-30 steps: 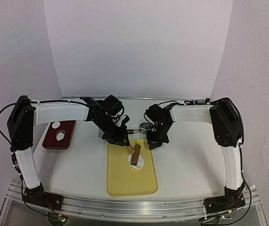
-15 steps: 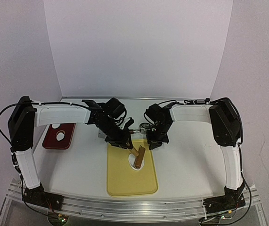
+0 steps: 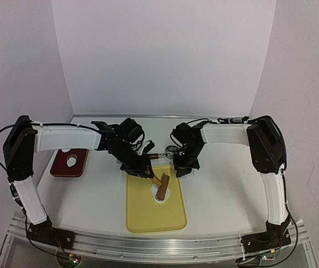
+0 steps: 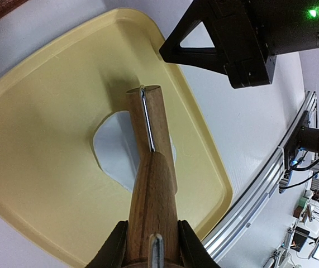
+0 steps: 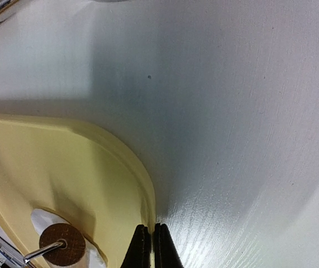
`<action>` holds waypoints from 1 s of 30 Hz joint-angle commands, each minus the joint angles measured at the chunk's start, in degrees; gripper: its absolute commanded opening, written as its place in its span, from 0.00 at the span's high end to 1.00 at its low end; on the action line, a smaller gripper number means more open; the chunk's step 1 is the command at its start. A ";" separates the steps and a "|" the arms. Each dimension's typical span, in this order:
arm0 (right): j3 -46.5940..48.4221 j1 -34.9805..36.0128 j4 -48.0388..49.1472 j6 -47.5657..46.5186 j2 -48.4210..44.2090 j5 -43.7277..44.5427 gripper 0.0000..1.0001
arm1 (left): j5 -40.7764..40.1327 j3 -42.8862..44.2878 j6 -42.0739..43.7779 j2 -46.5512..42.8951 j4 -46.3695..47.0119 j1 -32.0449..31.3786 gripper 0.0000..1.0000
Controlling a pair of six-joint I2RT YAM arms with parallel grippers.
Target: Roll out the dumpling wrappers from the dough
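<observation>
The wooden roller (image 4: 151, 139), pinched at its handle by the left fingers (image 4: 113, 250), is laid on the dough (image 4: 110, 153) on the yellow board (image 3: 153, 215). The right fingers (image 5: 142, 248), pressed together, are set at its rim. Even pressure should be applied outward from the middle. Two dumpling wrappers (image 3: 72, 162) are seen on the red tray (image 3: 58, 168), left.

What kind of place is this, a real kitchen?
Probably a robot test bench, not a kitchen: plain white backdrop panels, two arms bolted to a metal rail, and a yellow board with dough and a roller.
</observation>
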 commanded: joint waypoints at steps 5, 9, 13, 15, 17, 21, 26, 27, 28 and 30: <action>1.16 -0.97 1.23 0.35 1.04 1.60 1.00 | -3.39 -3.44 0.30 -1.87 -9.76 0.65 1.00; 0.94 -1.09 1.13 0.23 0.86 1.60 1.00 | -3.97 -4.47 0.94 -2.62 -10.56 1.77 1.00; 0.85 -1.23 1.15 0.09 0.87 1.52 1.00 | -3.58 -5.31 1.17 -3.24 -10.40 2.32 1.00; 0.94 -1.29 1.14 -0.01 0.97 1.40 1.00 | -2.87 -5.28 1.19 -2.96 -9.91 2.32 1.00; 1.01 -1.29 1.11 -0.06 1.03 1.34 1.00 | -1.79 -5.19 1.06 -2.68 -8.90 2.28 1.00; 1.11 -1.38 1.05 -0.13 1.15 1.21 1.00 | 0.12 -4.56 0.72 -1.63 -7.12 1.59 1.00; 1.21 -1.49 1.05 -0.23 1.20 1.15 1.00 | 1.27 -3.85 2.02 0.70 -8.23 -0.36 1.00; 1.23 -1.56 1.02 -0.25 1.21 1.13 1.00 | 1.35 -3.87 2.35 0.97 -8.58 -0.69 1.00; 1.25 -1.59 0.97 -0.22 1.21 1.08 1.00 | 1.42 -3.90 2.65 1.18 -8.85 -0.99 1.00; 1.20 -1.64 0.96 -0.24 1.22 1.04 1.00 | 1.75 -3.91 2.94 1.46 -9.01 -1.29 1.00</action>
